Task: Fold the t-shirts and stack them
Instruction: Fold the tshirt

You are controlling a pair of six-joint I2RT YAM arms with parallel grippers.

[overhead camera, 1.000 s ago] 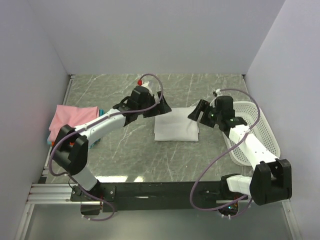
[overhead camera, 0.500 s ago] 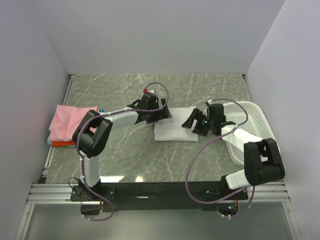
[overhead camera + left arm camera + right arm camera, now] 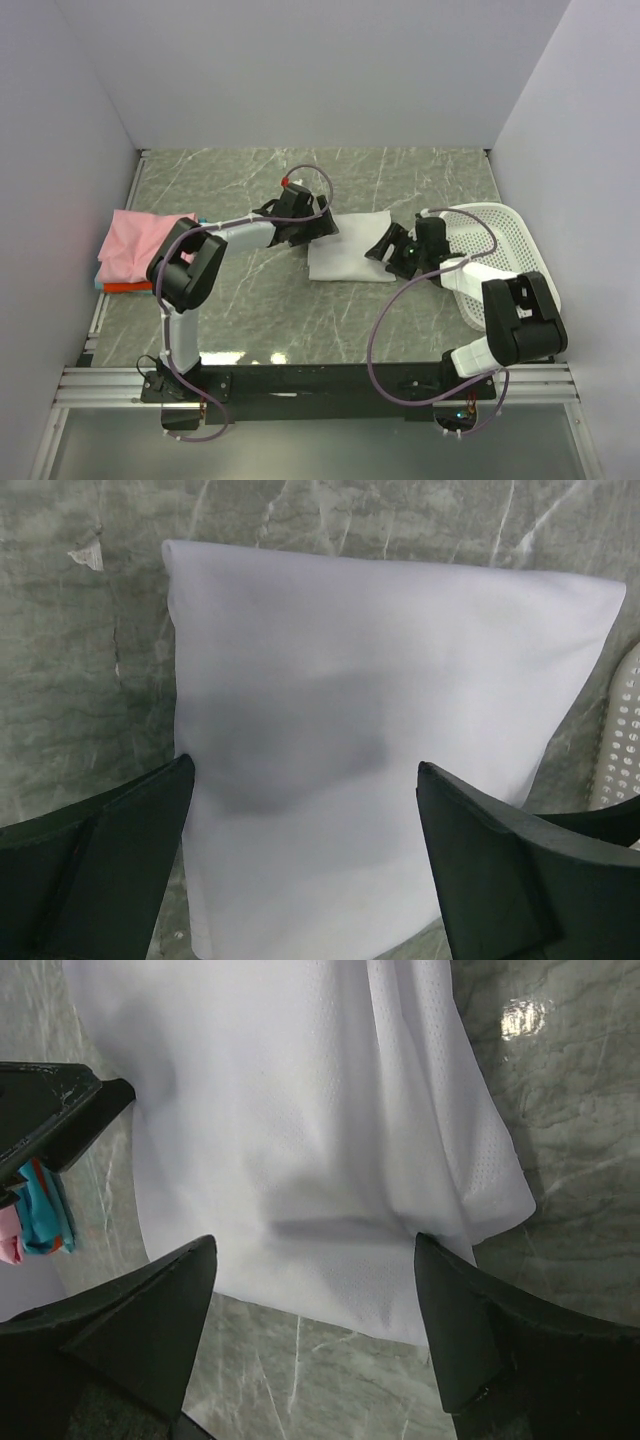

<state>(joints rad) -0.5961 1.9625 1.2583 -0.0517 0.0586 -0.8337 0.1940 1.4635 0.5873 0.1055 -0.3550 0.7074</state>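
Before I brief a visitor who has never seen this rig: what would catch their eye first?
The folded white t-shirt at mid-table, with the left fingers and right fingers both open and poised at its opposite sides. Next, the pink t-shirt atop a stack at the far left, and the white basket at the right.

On the table (image 3: 250,320) a folded t-shirt (image 3: 350,258) lies centrally, basket (image 3: 512,252) to its right, stacked t-shirts (image 3: 140,250) far left.
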